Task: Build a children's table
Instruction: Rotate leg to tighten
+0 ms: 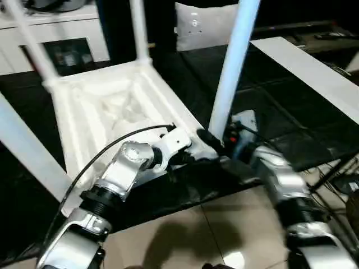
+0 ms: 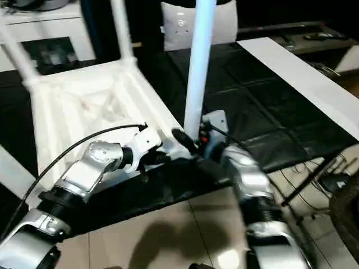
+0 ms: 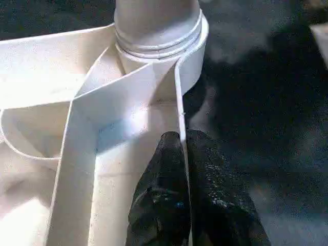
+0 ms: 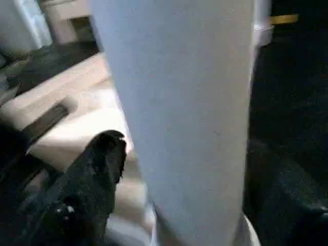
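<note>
The white table top (image 1: 106,106) lies upside down on a black mat, ribbed underside up. Three legs stand in its corner sockets: far left (image 1: 31,42), far right (image 1: 139,28) and near right (image 1: 230,73). Another white leg (image 1: 25,151) slants across at the near left. My left gripper (image 3: 183,148) is shut on the thin rim of the top, just beside the near-right socket (image 3: 159,48). My right gripper (image 4: 205,179) is open around the near-right leg (image 4: 179,102) low down, one black finger (image 4: 97,174) at its side.
A white cabinet with glass doors (image 1: 56,33) stands behind at the left, a white cushion (image 1: 202,25) behind the middle. A long white board (image 1: 314,73) lies at the right on the black mat (image 1: 269,112). Tiled floor (image 1: 185,235) and cables (image 1: 336,174) lie close by.
</note>
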Motion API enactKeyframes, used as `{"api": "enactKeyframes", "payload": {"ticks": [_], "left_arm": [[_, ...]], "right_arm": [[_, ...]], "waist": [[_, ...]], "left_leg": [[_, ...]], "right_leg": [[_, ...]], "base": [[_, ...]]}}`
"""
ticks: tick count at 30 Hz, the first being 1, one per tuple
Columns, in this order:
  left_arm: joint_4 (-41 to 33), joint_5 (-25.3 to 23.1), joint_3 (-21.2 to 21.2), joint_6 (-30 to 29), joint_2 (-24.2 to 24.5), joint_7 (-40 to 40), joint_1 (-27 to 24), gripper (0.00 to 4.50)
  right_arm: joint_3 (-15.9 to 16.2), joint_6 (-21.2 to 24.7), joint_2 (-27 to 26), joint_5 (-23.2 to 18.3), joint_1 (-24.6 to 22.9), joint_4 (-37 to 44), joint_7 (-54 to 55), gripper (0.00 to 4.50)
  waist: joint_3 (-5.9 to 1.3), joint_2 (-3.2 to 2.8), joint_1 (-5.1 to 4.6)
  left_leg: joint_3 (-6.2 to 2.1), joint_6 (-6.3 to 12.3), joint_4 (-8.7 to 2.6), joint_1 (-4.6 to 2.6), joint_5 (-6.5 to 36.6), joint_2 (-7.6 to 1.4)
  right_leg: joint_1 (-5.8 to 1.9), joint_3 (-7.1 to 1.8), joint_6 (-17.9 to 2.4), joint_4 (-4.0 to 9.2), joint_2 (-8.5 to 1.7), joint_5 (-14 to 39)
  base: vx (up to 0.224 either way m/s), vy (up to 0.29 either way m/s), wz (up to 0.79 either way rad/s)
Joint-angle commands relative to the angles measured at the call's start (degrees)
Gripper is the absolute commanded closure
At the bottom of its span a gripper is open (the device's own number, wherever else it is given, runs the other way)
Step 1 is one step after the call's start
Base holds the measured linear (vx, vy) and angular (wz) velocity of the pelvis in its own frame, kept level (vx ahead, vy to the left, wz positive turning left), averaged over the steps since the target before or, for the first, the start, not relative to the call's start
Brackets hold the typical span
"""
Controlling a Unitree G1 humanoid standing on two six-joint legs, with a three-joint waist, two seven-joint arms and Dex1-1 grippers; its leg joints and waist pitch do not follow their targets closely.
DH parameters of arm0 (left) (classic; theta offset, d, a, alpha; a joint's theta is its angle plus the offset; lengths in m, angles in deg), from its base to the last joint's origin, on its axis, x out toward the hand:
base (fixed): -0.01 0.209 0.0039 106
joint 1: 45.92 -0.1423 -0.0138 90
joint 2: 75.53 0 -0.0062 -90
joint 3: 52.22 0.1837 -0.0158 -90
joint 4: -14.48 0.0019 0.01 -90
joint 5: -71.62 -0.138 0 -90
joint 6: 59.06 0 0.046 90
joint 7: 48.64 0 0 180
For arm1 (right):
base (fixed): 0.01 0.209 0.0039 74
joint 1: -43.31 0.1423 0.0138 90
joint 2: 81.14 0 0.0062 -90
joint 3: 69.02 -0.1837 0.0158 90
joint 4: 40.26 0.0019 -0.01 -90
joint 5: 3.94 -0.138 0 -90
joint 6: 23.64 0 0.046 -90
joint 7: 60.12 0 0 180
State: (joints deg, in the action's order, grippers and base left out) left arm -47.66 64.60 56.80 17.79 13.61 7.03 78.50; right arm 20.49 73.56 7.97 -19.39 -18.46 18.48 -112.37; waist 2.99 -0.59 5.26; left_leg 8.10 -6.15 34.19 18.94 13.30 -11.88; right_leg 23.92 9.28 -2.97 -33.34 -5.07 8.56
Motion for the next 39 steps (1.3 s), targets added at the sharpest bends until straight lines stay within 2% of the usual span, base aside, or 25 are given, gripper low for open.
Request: {"api": "enactKeyframes", "payload": {"ticks": [1, 4, 6, 7, 8, 10, 12, 15, 17, 20, 22, 25, 27, 32, 39], "left_arm": [[1.5, -0.9, 2.9, 2.4, 1.4, 4.2, -0.3, 4.5], [2.5, -1.3, 4.3, 5.0, 3.2, 7.3, -0.1, 4.5], [2.8, -1.0, 4.8, 7.1, 3.8, 9.1, -0.1, 4.5], [2.4, 0.1, 5.7, 10.5, 5.0, 13.6, -0.6, 4.5], [2.4, 0.1, 5.7, 10.5, 5.0, 13.6, -0.6, 4.5], [0.9, 1.6, 7.4, 13.9, 7.1, 20.7, -1.3, 4.5], [0.6, 1.7, 8.2, 15.3, 7.9, 22.8, -1.5, 4.5], [0.6, 1.8, 9.3, 17.7, 9.0, 25.6, -1.5, 4.5], [0.5, 1.6, 10.3, 19.5, 9.7, 28.1, -1.2, 4.5], [1.0, 1.6, 10.7, 21.1, 9.7, 29.4, -0.9, 4.5], [1.2, 1.7, 10.8, 21.6, 9.5, 29.8, -0.6, 4.5], [1.3, 1.7, 11.1, 22.0, 9.4, 30.0, -0.4, 4.5], [1.5, 1.7, 11.1, 22.3, 9.3, 30.2, -0.4, 4.5], [1.6, 1.8, 11.1, 22.6, 9.3, 30.6, -0.4, 4.5], [2.2, 2.6, 10.2, 21.8, 8.9, 30.4, -0.6, 4.5]], "right_arm": [[1.2, 0.5, 1.8, -0.6, -0.5, 2.1, -5.3, 0.55], [2.3, 2.4, 4.4, -2.0, -1.0, 3.7, -11.5, 0.55], [2.9, 2.1, 5.4, -2.0, -1.1, 3.8, -13.3, 0.55], [4.3, 0.9, 7.1, -1.3, -1.1, 3.5, -16.9, 0.55], [4.3, 0.9, 7.1, -1.3, -1.1, 3.5, -16.9, 0.55], [5.9, 0.2, 9.3, -1.0, -0.6, 2.9, -22.6, 0.55], [6.4, 0.2, 10.0, -1.1, -0.3, 2.7, -24.5, 0.55], [7.2, 0.5, 11.0, -0.9, 0.1, 2.5, -27.5, 0.55], [8.9, 1.9, 12.2, -1.3, 0.6, 3.1, -32.3, 0.91], [10.4, 2.8, 12.9, -1.7, 0.9, 3.5, -35.8, 0.94], [11.3, 3.2, 13.0, -1.8, 0.9, 3.8, -37.4, 1.31], [12.0, 4.2, 12.7, -1.9, 0.9, 4.1, -38.8, 1.37], [12.4, 4.3, 12.2, -2.0, 0.9, 4.1, -39.3, 1.64], [12.7, 4.0, 11.4, -2.1, 1.0, 3.3, -40.1, 2.07], [12.7, 5.2, 10.9, -3.4, 0.6, 4.3, -40.2, 2.4]], "waist": [[-3.91, 0.21, 0.03], [-4.05, 0.33, 0.13], [-4.12, 0.35, 0.26], [-4.27, 0.59, 0.31], [-4.26, 0.47, 0.49], [-4.44, 0.43, 1.04], [-4.47, 0.26, 1.63], [-4.46, 0.35, 2.09], [-4.45, 0.46, 2.5], [-4.41, 0.54, 2.76], [-4.43, 0.64, 2.86], [-4.49, 0.69, 2.86], [-4.5, 0.64, 2.86], [-4.51, 0.73, 2.75], [-4.55, 0.73, 2.73]], "left_leg": [[0.71, 7.34, -3.63, 0.96, 2.7, -1.21], [0.7, 7.09, -3.57, 1.01, 2.7, -1.24], [0.75, 6.74, -3.53, 1.0, 2.5, -1.15], [0.76, 6.84, -3.47, 1.06, 2.3, -1.09], [0.71, 6.91, -3.45, 1.1, 2.2, -1.06], [0.76, 7.35, -3.34, 0.99, 0.6, -1.47], [0.81, 7.51, -3.27, 0.84, 0.1, -1.62], [0.84, 7.4, -3.29, 0.88, 0.1, -1.74], [0.96, 6.96, -3.34, 0.79, 0.9, -1.66], [0.98, 6.49, -3.38, 0.78, 1.3, -1.72], [0.95, 6.13, -3.38, 0.86, 1.4, -1.64], [0.96, 6.0, -3.35, 0.95, 1.3, -1.59], [0.94, 5.82, -3.33, 0.93, 1.2, -1.62], [0.93, 5.36, -3.33, 1.05, 1.3, -1.49], [0.98, 5.18, -3.31, 0.98, 1.3, -1.44]], "right_leg": [[-4.63, -3.86, -7.1, 4.04, -3.82, 17.1], [-4.67, -3.84, -6.9, 3.97, -3.84, 17.5], [-4.66, -3.77, -6.8, 4.03, -3.84, 17.9], [-4.76, -3.75, -6.7, 4.05, -3.83, 17.8], [-4.76, -3.7, -6.7, 3.99, -3.85, 17.9], [-4.51, -3.92, -7.7, 3.37, -3.82, 15.0], [-4.34, -3.99, -8.5, 3.1, -3.85, 13.7], [-4.36, -4.03, -8.9, 2.93, -3.92, 13.4], [-4.4, -4.04, -8.3, 3.17, -3.9, 14.9], [-4.36, -4.13, -7.9, 3.23, -3.95, 15.8], [-4.43, -4.08, -7.4, 3.26, -3.91, 16.5], [-4.5, -4.07, -7.3, 3.24, -3.85, 16.4], [-4.42, -4.04, -7.1, 3.27, -3.84, 16.5], [-4.52, -3.96, -6.5, 3.33, -3.82, 17.3], [-4.48, -3.92, -5.9, 3.46, -3.72, 17.9]], "base": [[0.0, 0.0, 0.0], [0.0, 0.0, 0.0], [0.0, 0.0, 0.0], [0.0, 0.0, 0.0], [0.0, 0.0, 0.0], [0.0, 0.0, 0.0], [0.0, 0.0, 0.0], [0.0, 0.0, 0.0], [0.0, 0.0, 0.0], [0.0, 0.0, 0.0], [0.0, 0.0, 0.0], [0.0, 0.0, 0.0], [0.0, 0.0, 0.0], [0.0, 0.0, 0.0], [0.0, 0.0, 0.0]]}}
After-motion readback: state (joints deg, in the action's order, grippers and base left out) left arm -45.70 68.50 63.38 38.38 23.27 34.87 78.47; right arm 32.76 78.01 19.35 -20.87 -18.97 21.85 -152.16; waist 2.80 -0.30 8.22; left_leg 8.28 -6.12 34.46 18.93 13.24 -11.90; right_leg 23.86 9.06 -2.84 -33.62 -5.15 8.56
